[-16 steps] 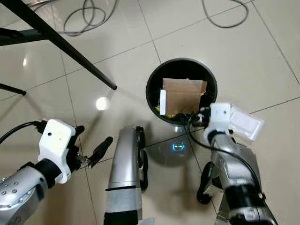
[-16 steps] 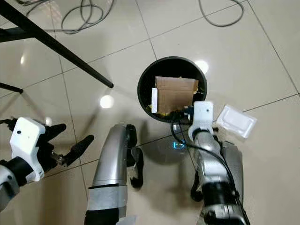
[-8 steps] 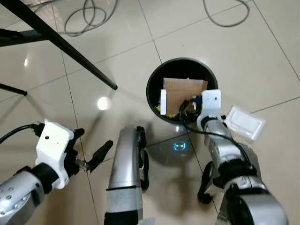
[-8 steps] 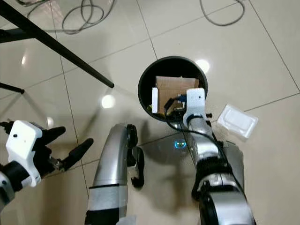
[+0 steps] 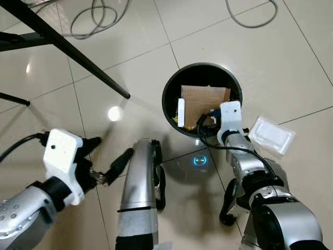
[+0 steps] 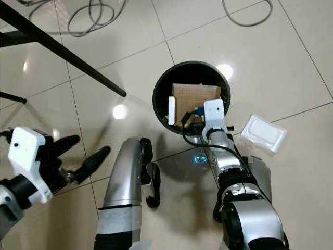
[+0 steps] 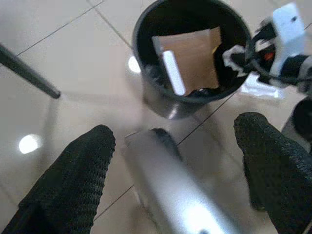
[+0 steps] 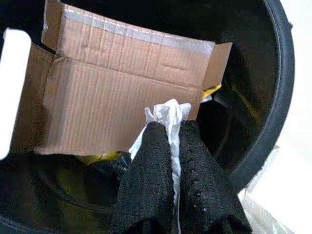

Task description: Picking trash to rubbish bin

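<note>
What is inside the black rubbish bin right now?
In the black rubbish bin: a flattened cardboard box, a white strip beside it, yellow scraps beneath. The right gripper holds crumpled white trash over it. The cardboard hides whatever lies deeper.

Glossy beige tiled floor (image 5: 130,47) with thin dark grout lines.
Crossed by a slanted black leg (image 5: 73,52) of a stand, foot planted on a tile; beyond that leg, looped grey cables (image 5: 96,18), another grey cable (image 5: 250,21) well apart; just beside the foot, a round glare spot (image 5: 113,113) of ceiling light.
</note>
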Robot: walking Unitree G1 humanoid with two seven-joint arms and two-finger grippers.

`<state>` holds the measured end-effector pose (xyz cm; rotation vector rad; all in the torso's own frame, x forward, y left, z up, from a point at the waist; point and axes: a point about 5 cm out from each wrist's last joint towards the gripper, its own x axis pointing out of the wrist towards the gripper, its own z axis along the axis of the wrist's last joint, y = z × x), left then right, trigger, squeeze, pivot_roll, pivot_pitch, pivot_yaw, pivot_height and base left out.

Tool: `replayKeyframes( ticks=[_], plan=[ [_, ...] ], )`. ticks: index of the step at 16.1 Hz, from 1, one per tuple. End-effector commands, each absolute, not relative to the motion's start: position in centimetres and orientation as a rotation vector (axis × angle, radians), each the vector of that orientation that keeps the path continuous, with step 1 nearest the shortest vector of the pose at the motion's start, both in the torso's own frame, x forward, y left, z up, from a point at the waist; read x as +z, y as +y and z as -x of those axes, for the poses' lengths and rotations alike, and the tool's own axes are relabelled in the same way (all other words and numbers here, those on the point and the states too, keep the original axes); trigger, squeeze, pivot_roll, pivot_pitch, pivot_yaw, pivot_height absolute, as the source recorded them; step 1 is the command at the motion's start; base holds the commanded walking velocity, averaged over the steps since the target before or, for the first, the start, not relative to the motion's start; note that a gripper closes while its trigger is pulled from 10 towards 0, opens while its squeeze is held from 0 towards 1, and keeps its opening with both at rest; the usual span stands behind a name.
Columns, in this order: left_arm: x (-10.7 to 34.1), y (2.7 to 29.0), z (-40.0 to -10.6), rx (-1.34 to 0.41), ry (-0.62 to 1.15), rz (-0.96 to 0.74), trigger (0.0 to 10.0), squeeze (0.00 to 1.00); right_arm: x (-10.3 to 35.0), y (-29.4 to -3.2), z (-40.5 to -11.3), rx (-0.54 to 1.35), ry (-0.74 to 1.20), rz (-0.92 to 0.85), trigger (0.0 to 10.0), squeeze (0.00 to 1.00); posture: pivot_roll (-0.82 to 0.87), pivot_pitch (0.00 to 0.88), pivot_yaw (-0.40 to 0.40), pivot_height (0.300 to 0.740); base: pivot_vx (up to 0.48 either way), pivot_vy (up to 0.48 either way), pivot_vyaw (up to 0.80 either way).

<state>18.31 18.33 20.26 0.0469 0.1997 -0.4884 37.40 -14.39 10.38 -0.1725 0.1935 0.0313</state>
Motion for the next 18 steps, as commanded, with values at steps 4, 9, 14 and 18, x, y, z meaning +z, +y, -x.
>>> replayKeyframes(
  ticks=[4, 9, 14, 18],
  plan=[
    [20.9, 17.6, -18.2, -0.501, 0.189, -0.012, 10.0, 0.00, 8.6, -14.4, -36.6, 0.039, 0.242, 0.186, 10.0, 0.00, 0.47, 0.688, 0.257, 0.524, 0.000, 0.000, 0.00],
    [21.0, 17.2, -18.1, -0.509, 0.198, 0.000, 10.0, 0.00, 9.1, -14.6, -36.9, 0.025, 0.223, 0.203, 10.0, 0.00, 0.46, 0.685, 0.259, 0.524, 0.000, 0.000, 0.00],
    [20.9, 17.2, -17.9, -0.506, 0.219, -0.004, 10.0, 0.00, 9.3, -16.4, -37.0, -0.040, 0.220, 0.238, 10.0, 0.00, 0.47, 0.683, 0.264, 0.524, 0.000, 0.000, 0.00],
    [21.1, 17.5, -17.6, -0.502, 0.229, -0.015, 10.0, 0.00, 9.5, -16.1, -37.2, -0.039, 0.216, 0.225, 10.0, 0.00, 0.50, 0.688, 0.277, 0.524, 0.000, 0.000, 0.00]
  ],
)
